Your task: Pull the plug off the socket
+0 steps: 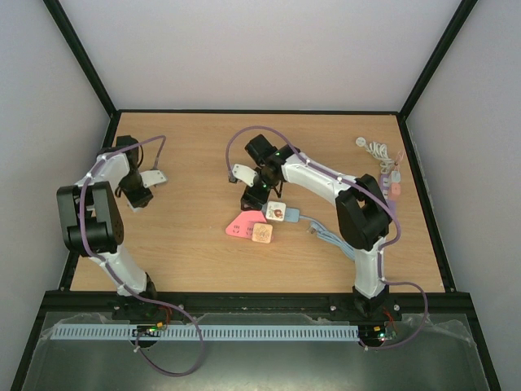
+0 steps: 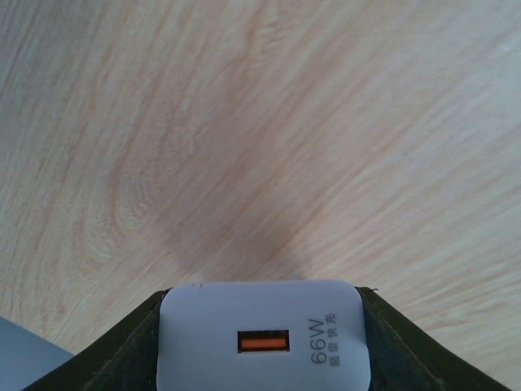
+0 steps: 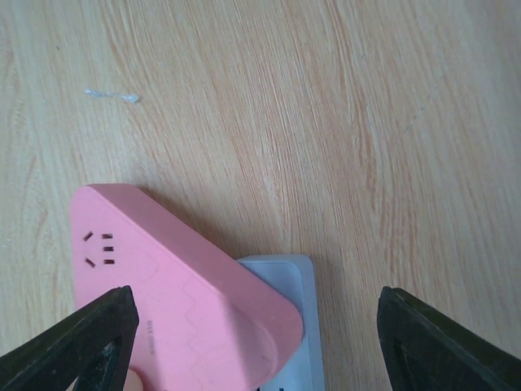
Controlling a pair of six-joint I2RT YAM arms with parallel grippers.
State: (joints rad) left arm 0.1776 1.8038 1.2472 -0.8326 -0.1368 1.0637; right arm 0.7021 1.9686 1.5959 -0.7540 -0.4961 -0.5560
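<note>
Now the left gripper (image 2: 262,352) clamps the white 66W charger (image 2: 260,314), the right gripper (image 3: 260,342) gapes wide over the pink socket (image 3: 167,273) at lower left, and any slip could drop that charger.

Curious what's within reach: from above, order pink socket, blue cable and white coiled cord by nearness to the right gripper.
1. Pink socket, close by the right gripper.
2. Blue cable, nearer edge, rightward.
3. White coiled cord, far right corner.
</note>
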